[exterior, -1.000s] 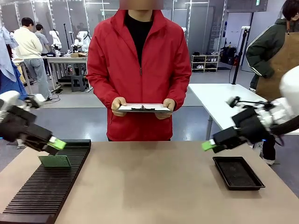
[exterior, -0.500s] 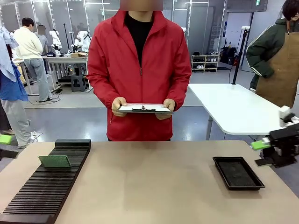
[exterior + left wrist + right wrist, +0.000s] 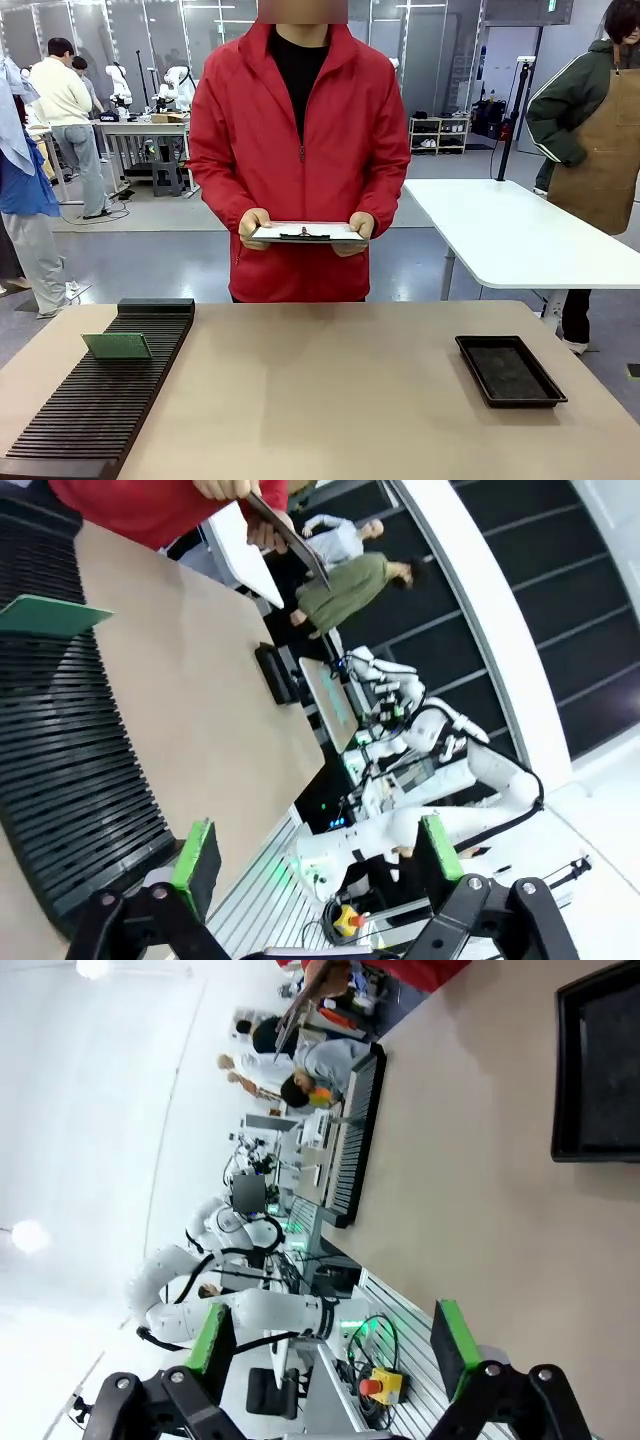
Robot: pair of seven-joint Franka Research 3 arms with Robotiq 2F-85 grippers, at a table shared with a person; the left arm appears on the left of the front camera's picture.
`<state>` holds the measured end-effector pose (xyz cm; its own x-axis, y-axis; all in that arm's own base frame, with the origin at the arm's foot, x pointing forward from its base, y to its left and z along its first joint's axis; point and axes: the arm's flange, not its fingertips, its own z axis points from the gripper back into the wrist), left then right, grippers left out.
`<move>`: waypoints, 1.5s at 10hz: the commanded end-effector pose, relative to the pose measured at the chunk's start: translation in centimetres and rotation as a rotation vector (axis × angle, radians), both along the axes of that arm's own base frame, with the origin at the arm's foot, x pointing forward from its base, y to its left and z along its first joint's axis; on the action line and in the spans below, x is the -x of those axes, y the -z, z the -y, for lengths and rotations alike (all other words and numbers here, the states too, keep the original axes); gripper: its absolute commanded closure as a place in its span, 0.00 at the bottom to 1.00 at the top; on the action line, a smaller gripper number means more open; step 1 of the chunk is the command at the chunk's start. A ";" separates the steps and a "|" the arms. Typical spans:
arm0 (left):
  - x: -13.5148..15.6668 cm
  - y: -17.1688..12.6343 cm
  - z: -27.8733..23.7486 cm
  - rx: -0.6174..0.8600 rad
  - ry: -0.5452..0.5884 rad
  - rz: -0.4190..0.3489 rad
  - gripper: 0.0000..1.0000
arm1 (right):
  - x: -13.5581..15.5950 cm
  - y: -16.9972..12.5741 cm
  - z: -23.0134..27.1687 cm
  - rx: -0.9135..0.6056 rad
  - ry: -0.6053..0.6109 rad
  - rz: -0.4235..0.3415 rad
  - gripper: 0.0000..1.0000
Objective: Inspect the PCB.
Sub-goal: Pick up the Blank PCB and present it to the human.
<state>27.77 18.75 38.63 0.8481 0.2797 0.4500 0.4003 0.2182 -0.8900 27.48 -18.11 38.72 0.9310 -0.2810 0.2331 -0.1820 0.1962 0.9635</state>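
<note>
Green PCB (image 3: 117,346): rests on a black slotted rack (image 3: 100,410), toward its far end and left edge, with nothing touching it; whether it sits in a slot cannot be told.
Rack: lies on the left side of the tan table (image 3: 330,410), running from the near edge toward the far side.
Tray: a shallow black tray (image 3: 510,370) sits on the table's right side, well apart from the rack.
Person: in a red jacket (image 3: 300,140), stands at the far edge and holds a white clipboard (image 3: 307,232) level in both hands (image 3: 253,226).
Left gripper (image 3: 318,850): green-padded fingers spread wide, nothing between them, off the table near the rack's end.
Right gripper (image 3: 330,1342): fingers likewise wide apart and empty, clear of the table.
</note>
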 end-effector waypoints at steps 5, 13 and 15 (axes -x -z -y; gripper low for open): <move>-0.2 0.8 -3.3 -0.004 -0.050 -0.060 0.00 | 0.4 1.4 0.1 0.007 0.018 0.020 0.00; 0.7 -0.5 -3.3 -0.120 -0.082 0.015 0.00 | 0.8 1.9 1.3 -0.017 0.034 -0.035 0.00; 0.1 -3.5 -2.2 -0.282 -0.026 0.137 0.00 | 0.8 1.9 1.3 -0.017 0.034 -0.035 0.00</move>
